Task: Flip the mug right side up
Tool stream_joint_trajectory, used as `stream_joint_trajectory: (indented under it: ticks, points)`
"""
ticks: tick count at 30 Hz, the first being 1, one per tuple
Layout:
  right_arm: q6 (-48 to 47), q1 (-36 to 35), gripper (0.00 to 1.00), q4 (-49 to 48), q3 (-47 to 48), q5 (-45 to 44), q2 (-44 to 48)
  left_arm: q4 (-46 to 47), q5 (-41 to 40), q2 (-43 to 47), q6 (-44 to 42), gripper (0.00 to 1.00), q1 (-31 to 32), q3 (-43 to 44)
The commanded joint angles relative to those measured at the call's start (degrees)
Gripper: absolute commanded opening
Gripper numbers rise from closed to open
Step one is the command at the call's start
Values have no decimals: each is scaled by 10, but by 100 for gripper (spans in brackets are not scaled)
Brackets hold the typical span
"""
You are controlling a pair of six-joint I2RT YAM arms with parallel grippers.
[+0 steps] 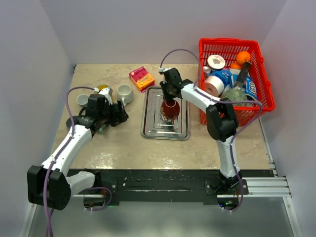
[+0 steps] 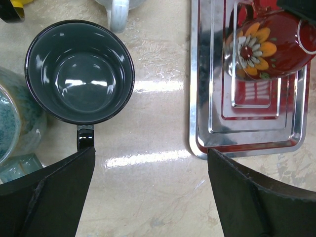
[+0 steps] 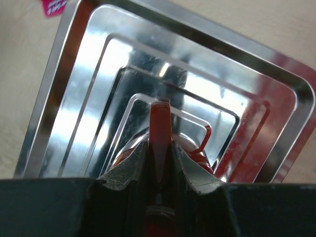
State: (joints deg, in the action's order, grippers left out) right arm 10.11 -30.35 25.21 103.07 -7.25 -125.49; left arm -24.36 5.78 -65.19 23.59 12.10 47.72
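My right jaws clamp the handle of the glossy red flower-painted mug; narrow hold, it may swivel and drop onto the stepped steel tray below them. Left jaws apart.

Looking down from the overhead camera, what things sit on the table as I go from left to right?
Pale cup → white mug → pink box → metal tray carrying the red mug → red basket full of odds and ends.
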Motion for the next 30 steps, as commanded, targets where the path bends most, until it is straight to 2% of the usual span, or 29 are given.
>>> stream_joint_trajectory:
  ticks: [1, 4, 5, 12, 22, 30]
  points:
    - [-151, -9, 17, 59, -54, 108, 24, 23, 6, 1, 3, 99, 2, -9]
    - [-181, -11, 8, 74, -67, 108, 26, 25, 8, -1, 2, 99, 2, -12]
    - [-185, -11, 0, 78, -69, 110, 26, 26, 8, -2, 2, 99, 2, -12]
    - [-199, -13, 0, 50, -124, 144, 67, 29, 17, 0, 2, 99, 2, -16]
    - [-146, -13, 0, -51, -187, 229, 171, 45, 82, 8, 9, 99, 2, 4]
    - [-106, -13, 0, -124, -235, 256, 243, 58, 155, -5, 75, 99, 2, 28]
